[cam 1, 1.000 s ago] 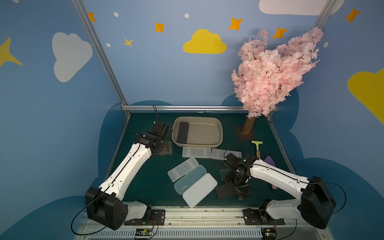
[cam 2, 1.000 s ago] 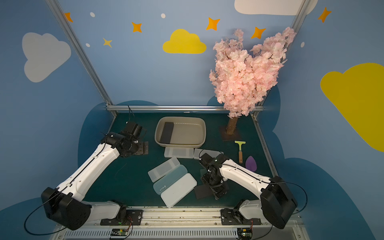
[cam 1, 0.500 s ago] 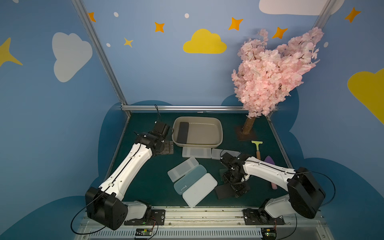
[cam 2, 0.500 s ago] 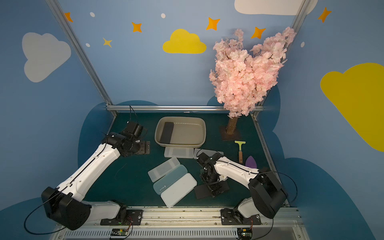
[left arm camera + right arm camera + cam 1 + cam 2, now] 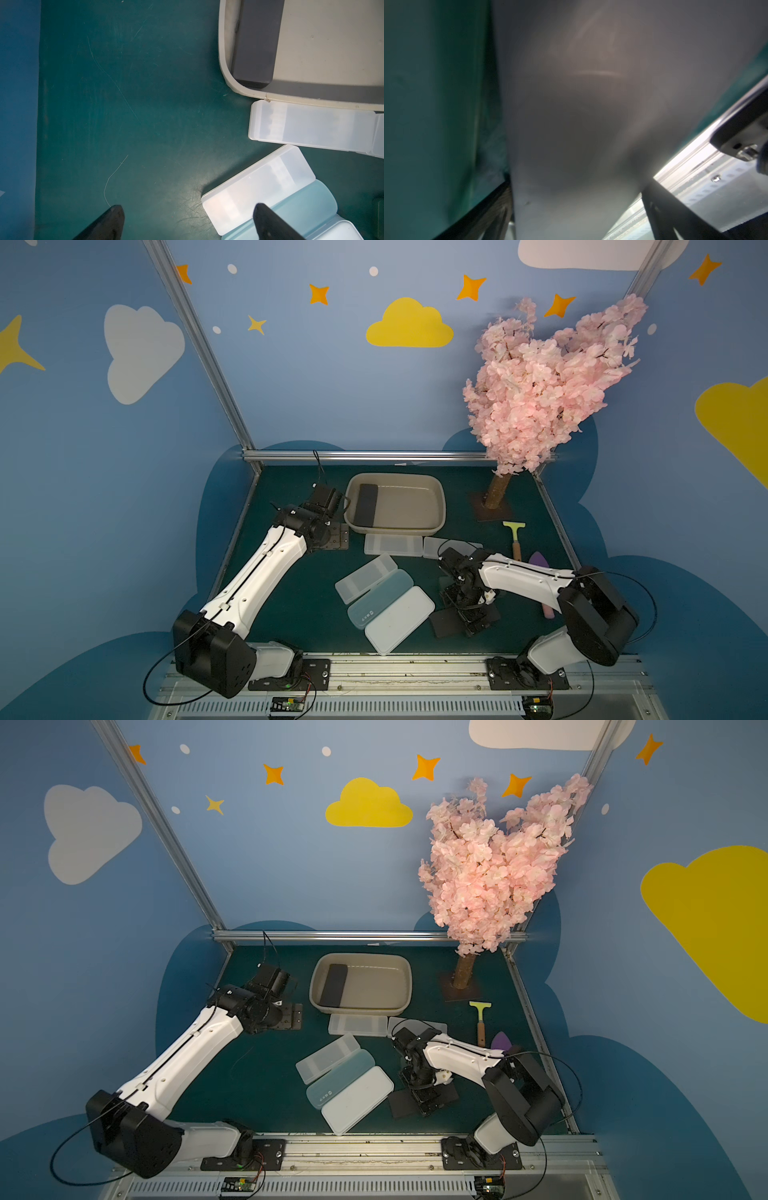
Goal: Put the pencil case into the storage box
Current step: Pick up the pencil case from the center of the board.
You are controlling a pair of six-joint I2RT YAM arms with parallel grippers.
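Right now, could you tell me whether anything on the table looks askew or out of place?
Three translucent pencil cases lie fanned diagonally mid-table, side by side, unlike the two clear cases squared along the storage box. A stray thread lies on the green mat.

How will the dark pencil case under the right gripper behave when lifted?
Likely rigid: the dark pencil case lies flat with straight edges. Its smooth, sheeny top in the right wrist view suggests it could slip between the fingers. Being long and flat, it may tilt if gripped off-centre.
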